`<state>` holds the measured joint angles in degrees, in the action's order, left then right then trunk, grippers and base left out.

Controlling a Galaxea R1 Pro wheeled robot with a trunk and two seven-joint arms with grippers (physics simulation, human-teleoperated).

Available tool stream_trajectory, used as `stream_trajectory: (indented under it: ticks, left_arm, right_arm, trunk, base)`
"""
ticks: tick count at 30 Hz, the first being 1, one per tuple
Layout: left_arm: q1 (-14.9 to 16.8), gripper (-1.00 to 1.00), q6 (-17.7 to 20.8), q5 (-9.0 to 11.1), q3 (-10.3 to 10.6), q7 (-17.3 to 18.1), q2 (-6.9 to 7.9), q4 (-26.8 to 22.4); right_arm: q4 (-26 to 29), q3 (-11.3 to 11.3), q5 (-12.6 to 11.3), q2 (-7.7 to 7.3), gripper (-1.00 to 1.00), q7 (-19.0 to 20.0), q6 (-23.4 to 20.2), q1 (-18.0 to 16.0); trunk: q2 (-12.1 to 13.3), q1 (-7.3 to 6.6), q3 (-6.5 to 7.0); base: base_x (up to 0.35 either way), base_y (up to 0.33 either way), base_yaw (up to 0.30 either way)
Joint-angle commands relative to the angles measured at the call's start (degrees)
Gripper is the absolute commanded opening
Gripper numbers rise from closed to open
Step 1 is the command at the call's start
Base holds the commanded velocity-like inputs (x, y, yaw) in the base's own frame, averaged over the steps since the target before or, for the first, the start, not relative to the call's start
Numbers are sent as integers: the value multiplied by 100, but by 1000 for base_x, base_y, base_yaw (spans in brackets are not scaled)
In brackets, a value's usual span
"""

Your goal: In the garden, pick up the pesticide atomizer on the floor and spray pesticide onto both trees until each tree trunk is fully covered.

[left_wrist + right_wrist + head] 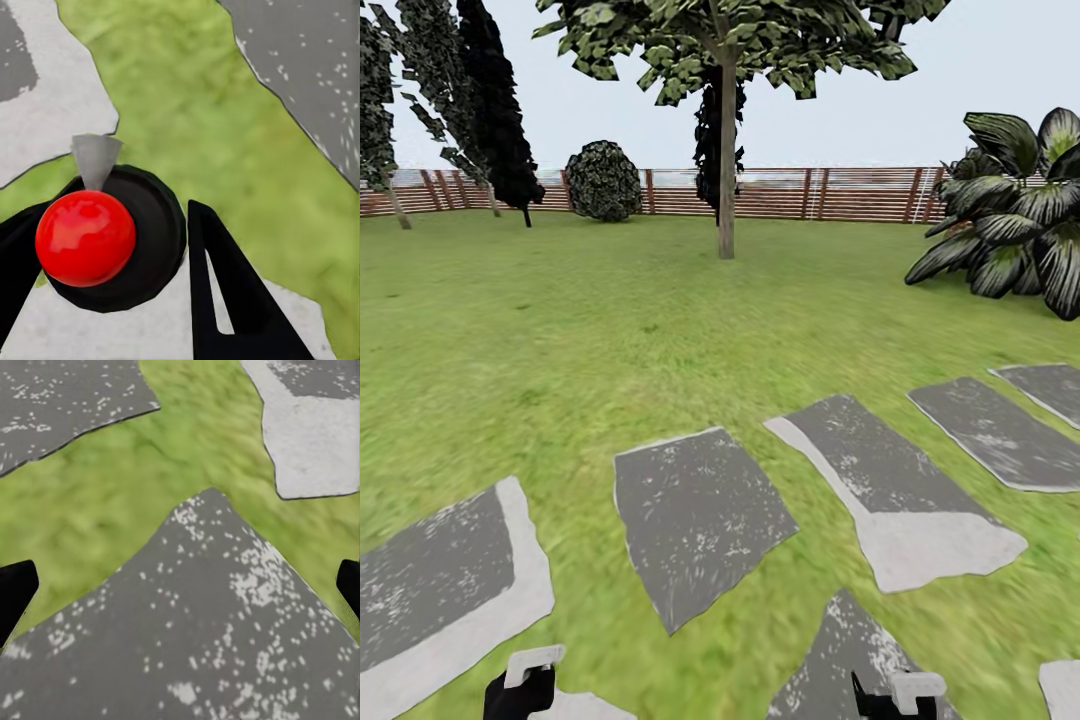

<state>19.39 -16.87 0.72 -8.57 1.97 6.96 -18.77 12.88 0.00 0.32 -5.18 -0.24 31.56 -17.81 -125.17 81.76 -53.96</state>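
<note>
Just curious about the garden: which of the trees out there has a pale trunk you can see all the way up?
The tree in the middle of the lawn, before the fence: its straight pale trunk rises bare to a light green crown. The trees at far left are dark cones.

The pesticide atomizer (101, 240) has a glossy red top set on a black body with a small grey nozzle, and black fingers (232, 300) flank it. Around it the lawn (560, 330) is mottled yellow-green, broken by stepping stones (695, 515) of dark grey speckled with white, some edged in pale grey. Beyond the lawn, the slatted fence (840, 195) is reddish brown, the tree (726, 150) before it has a beige-grey trunk and green-and-white flecked leaves, and the conical tree (500, 110) is near black.
</note>
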Motion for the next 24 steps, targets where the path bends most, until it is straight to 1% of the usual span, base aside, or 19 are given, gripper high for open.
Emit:
stream_trajectory:
  ticks: [1,24]
  left_arm:
    - [4,-100,-18,8,-22,22,-2,5]
    - [4,-100,-18,8,-22,47,-2,5]
  right_arm:
    - [-4,0,3,0,100,-2,17,-3]
    - [-4,0,-5,0,100,-2,17,-3]
  trunk:
    - [-2,2,-5]
    - [-2,2,-5]
  base:
    - [339,0,0]
    - [338,0,0]
